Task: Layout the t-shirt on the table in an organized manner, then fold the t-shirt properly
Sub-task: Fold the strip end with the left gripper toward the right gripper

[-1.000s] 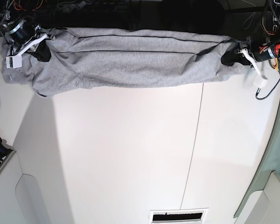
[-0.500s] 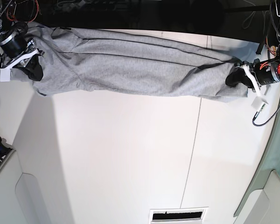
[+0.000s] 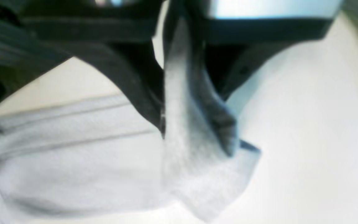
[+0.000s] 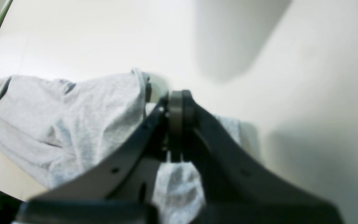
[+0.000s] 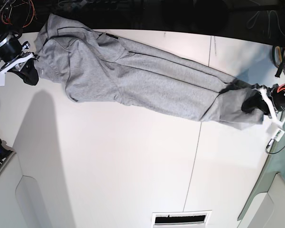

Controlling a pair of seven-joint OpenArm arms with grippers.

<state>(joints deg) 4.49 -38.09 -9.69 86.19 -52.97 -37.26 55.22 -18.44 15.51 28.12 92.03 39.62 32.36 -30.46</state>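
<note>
I have the t-shirt [image 5: 147,83] held in my left claw, stretched across the far part of the white counter [image 5: 133,166]. It runs as a long grey band on a slant in the base view, higher at that view's left and lower at its right, bunched into lengthwise folds rather than spread flat. Dark seam lines run along the fabric. A thin dark seam line [image 5: 195,156] crosses the counter below the shirt.

My right claw [image 5: 28,71] is closed beside the shirt's end at the base view's upper left. In the right wrist view my right claw [image 4: 176,124] has its two dark fingers pressed together, with the grey cloth [image 4: 73,124] beyond them. The cloth there lies crumpled on the counter [image 4: 291,93].

My left claw [image 5: 256,105] is at the base view's right edge, near a grey-green panel [image 5: 275,175]. In the left wrist view my left claw [image 3: 182,102] is closed tight on a narrow twisted fold of grey fabric [image 3: 194,130], which drops from the pinch and fans out onto the counter [image 3: 306,140]. The rest of the shirt trails away to that view's left, low against the surface. That view is blurred, so I cannot tell which part of the garment I am grasping.
</note>
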